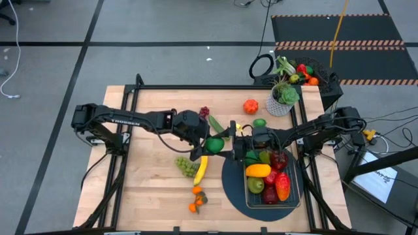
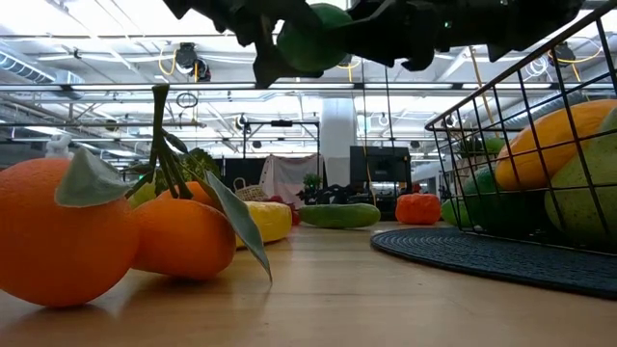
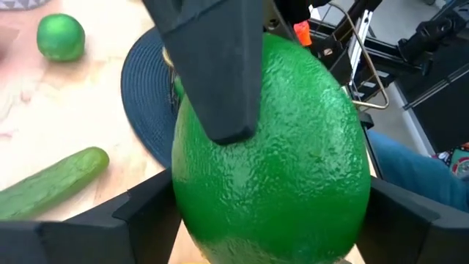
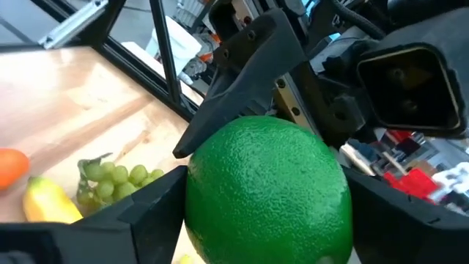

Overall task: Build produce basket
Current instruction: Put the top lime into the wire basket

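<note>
While a large green fruit (image 1: 215,144) is held above the table (image 1: 150,196), it is gripped from two sides at once: the left gripper (image 1: 208,145) is closed on it from one side, and the right gripper (image 1: 225,145) is closed on it from the opposite side. Seen through the left wrist view, the fruit (image 3: 271,154) is flanked by that gripper's own fingers (image 3: 139,220), with a finger of the other gripper laid across its near face. The same arrangement is mirrored in the right wrist view, where the fruit (image 4: 267,194) fills the gap between the fingers (image 4: 154,209). From the low view, the fruit (image 2: 313,39) is seen lifted clear of the wood. Just beyond the right gripper, the basket (image 1: 295,189) is set on a round mat (image 1: 232,183) and is already filled with produce. Below the left gripper, a banana (image 1: 200,170) and green grapes (image 1: 186,166) are lying, with oranges (image 1: 196,199) farther off. Near the far side of the grippers, a cucumber (image 1: 215,124), purple grapes (image 1: 204,111) and a lime (image 1: 259,122) are resting.
</note>
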Action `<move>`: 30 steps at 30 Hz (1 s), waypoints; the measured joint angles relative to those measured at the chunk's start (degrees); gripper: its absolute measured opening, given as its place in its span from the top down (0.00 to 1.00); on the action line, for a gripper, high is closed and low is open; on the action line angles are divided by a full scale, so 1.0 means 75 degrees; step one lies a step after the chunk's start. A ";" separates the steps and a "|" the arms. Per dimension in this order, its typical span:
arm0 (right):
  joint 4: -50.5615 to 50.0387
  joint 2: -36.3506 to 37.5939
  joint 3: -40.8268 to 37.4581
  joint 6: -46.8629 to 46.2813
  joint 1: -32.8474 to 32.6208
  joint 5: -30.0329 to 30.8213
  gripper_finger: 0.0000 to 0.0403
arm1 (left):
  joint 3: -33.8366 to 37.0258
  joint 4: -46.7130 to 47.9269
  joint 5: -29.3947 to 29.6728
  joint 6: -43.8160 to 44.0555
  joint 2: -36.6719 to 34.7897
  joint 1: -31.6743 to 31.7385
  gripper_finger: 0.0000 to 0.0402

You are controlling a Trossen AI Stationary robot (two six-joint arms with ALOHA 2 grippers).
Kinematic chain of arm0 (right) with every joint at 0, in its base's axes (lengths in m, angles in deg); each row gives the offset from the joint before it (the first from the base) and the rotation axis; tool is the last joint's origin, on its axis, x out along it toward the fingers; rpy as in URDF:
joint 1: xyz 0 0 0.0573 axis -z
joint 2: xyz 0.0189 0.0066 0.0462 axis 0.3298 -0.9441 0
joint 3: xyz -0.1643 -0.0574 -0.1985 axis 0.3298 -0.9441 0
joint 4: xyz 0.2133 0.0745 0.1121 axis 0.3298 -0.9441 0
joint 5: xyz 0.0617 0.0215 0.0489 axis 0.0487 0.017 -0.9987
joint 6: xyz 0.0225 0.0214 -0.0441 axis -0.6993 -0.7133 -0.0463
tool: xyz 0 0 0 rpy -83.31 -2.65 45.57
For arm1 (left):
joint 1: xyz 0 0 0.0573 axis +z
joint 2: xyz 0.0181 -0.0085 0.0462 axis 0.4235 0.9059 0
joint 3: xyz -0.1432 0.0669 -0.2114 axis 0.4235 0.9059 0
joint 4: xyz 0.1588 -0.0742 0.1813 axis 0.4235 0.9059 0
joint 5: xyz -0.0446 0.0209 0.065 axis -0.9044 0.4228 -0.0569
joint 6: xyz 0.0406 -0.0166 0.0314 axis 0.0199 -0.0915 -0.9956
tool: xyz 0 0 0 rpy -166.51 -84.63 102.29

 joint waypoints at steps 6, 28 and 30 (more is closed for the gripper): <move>0.0023 0.0000 0.0000 -0.0728 -0.0202 0.0212 0.23 | 0.0001 -0.0224 0.0199 -0.0001 -0.0055 -0.0098 0.03; -0.0567 0.0289 -0.0003 -0.1470 -0.2088 0.2574 0.24 | -0.0012 -0.0261 -0.0053 -0.0226 -0.0520 -0.0110 0.01; -0.0871 0.0478 -0.0006 -0.1620 -0.2266 0.2903 0.24 | -0.0012 -0.0305 -0.0070 -0.0228 -0.0561 -0.0115 0.01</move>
